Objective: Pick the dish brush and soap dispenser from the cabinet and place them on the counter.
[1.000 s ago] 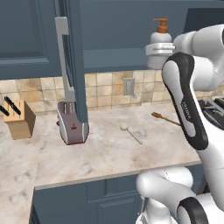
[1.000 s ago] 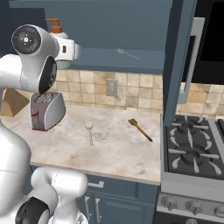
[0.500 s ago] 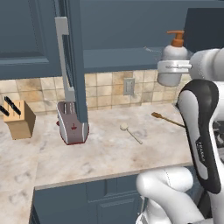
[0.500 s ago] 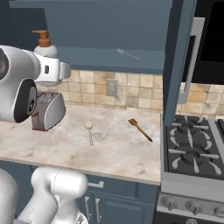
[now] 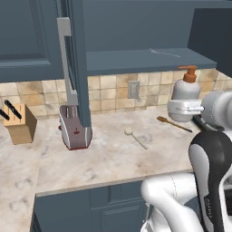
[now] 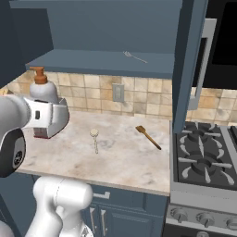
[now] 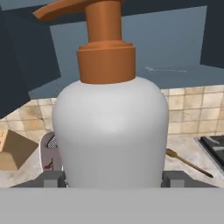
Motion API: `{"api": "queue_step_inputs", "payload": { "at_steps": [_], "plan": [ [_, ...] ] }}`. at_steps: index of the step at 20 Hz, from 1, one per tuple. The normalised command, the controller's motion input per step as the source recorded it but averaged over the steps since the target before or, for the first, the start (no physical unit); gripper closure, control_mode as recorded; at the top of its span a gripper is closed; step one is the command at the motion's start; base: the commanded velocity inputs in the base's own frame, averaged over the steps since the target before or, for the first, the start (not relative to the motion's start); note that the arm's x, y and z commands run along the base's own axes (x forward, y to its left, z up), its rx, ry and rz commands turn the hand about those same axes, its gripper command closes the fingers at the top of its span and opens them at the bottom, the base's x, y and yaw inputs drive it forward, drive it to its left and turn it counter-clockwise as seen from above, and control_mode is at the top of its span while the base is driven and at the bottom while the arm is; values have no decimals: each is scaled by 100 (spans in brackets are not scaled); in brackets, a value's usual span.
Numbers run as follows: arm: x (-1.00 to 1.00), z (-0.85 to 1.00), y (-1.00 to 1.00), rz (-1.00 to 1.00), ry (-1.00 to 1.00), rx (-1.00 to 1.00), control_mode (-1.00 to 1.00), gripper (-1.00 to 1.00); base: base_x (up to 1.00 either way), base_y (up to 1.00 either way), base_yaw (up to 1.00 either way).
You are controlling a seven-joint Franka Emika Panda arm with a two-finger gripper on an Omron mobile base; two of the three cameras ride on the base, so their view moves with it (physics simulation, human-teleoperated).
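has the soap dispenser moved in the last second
Yes. In the left base view the soap dispenser, held in the gripper, has dropped from level with the cabinet shelf to below it.

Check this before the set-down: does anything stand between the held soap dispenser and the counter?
Nothing visible does. The gripper holds the soap dispenser upright above bare counter; the dish brush lies off to one side.

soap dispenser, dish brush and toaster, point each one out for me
soap dispenser point(image 7: 111, 131), hand view, middle of its white body
dish brush point(image 6: 95, 139), right base view, on its pale handle just below the round head
toaster point(image 5: 74, 129), left base view, on its front face
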Motion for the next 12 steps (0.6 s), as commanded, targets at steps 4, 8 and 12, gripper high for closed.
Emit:
{"api": "queue_step_inputs", "payload": {
  "at_steps": [4, 8, 12],
  "plan": [
    [-35, -97, 0, -1, -7, -3, -100, 100, 0, 0, 0],
    [-22, -99, 0, -2, -3, -3, -100, 100, 0, 0, 0],
    [-23, -98, 0, -1, -8, -6, -100, 100, 0, 0, 0]
  ]
}}
